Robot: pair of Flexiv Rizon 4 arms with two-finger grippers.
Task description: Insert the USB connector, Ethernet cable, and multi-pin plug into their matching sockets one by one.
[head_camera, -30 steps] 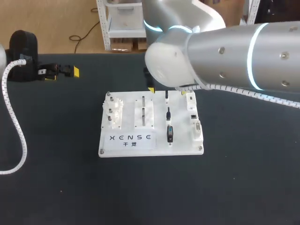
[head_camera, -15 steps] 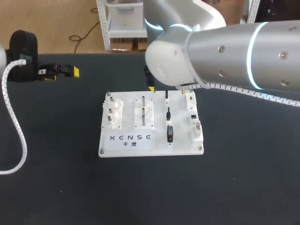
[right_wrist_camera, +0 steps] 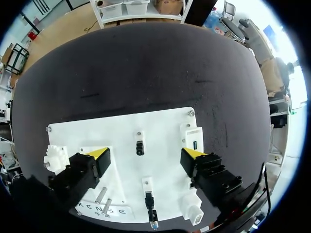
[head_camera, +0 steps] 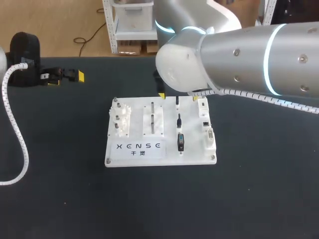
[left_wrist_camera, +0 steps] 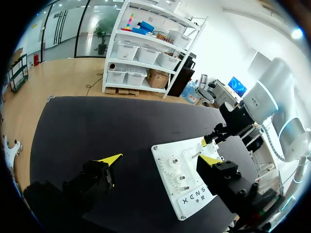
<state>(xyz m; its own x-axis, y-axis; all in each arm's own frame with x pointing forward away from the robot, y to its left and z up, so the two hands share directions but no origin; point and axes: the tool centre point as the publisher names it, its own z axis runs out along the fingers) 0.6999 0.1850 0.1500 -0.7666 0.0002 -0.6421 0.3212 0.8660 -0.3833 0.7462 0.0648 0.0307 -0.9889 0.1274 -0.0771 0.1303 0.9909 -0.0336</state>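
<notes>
The white board [head_camera: 159, 149] lies mid-table. Three dark plugs stand in a row on it: a small one [head_camera: 177, 101] at the back, a second [head_camera: 178, 120] in the middle, and a larger one [head_camera: 181, 142] in front. White sockets [head_camera: 205, 122] line the board's right edge. My right gripper [head_camera: 178, 96] hangs over the board's back edge, open, its yellow tips either side of the small back plug [right_wrist_camera: 140, 148] and apart from it. My right gripper [right_wrist_camera: 146, 155] holds nothing. My left gripper [left_wrist_camera: 160, 160] is open and empty, far back left of the board [left_wrist_camera: 189, 179].
Clear gear and peg fixtures [head_camera: 121, 119] fill the board's left half, with a second fixture block [head_camera: 153, 119] beside them. My left arm's white cable [head_camera: 20, 144] loops along the table's left side. My left gripper [head_camera: 67, 78] sits near the back edge.
The right arm has stayed over the board's back edge. The plugs and the left arm have not moved.
</notes>
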